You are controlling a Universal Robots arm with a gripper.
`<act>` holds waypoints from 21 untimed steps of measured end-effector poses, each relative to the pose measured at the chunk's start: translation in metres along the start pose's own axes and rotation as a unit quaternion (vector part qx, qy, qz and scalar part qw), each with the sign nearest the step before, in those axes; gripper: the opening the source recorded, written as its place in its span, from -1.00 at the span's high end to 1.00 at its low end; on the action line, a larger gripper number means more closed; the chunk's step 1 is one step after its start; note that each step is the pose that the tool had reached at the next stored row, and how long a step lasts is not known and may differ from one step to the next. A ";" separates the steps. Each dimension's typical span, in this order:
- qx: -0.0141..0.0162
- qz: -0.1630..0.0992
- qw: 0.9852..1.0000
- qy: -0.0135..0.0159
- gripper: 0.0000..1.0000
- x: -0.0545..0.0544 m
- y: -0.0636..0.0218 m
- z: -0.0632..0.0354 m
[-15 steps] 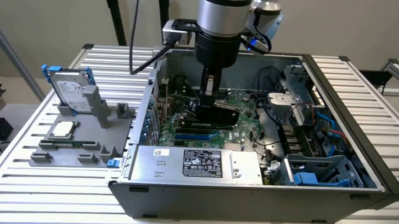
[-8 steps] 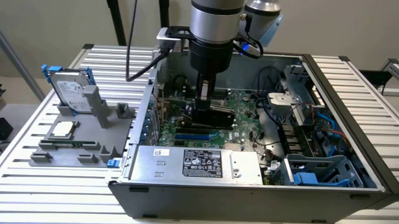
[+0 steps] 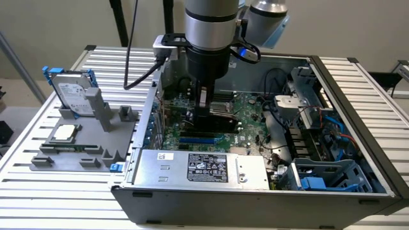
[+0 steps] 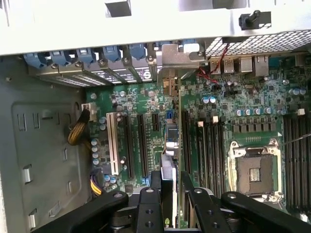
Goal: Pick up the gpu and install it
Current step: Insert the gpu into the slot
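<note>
The jaws stand partly closed, pinching the one gpu (image 4: 170,145) by its two faces. The thin card hangs edge-down inside the open computer case (image 3: 255,201), silver bracket toward the rear slot openings, apparently to line up with a motherboard (image 4: 146,97) slot. On the desk (image 3: 357,86), a grey fixture (image 3: 64,160) props one hard drive (image 3: 72,96) and cradles one processor chip (image 3: 65,134)

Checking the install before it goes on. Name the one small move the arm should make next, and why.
Probably ease the gpu straight down a little. The end effector grips it edge-on over the motherboard slots, its bracket near the case rear wall; whether it has seated is hidden, so go slowly.
</note>
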State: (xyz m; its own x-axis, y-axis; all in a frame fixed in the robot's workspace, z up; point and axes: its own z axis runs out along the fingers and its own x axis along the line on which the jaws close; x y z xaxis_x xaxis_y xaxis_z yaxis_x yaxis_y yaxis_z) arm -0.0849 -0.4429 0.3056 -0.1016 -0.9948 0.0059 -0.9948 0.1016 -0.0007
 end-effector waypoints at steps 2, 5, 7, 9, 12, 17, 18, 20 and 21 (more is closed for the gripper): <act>0.001 -0.002 1.000 -0.001 0.47 0.000 0.0000 0.0033; 0.001 -0.005 1.000 -0.003 0.47 0.000 0.0004 0.0088; 0.001 -0.007 1.000 -0.005 0.47 0.001 0.0009 0.0124; 0.001 -0.008 1.000 -0.006 0.47 0.001 0.0013 0.0161; 0.000 -0.011 1.000 -0.011 0.47 0.002 0.0027 0.0208; -0.001 -0.017 1.000 -0.020 0.47 0.003 0.0051 0.0273; -0.001 -0.018 1.000 -0.022 0.47 0.004 0.0053 0.0286; -0.001 -0.020 1.000 -0.023 0.47 0.005 0.0052 0.0313; -0.001 -0.020 1.000 -0.024 0.47 0.007 0.0051 0.0325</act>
State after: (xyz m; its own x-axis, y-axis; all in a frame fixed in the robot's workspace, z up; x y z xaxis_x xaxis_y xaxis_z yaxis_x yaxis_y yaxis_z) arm -0.0906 -0.4491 0.2732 -0.0608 -0.9973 -0.0415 -0.9981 0.0608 0.0007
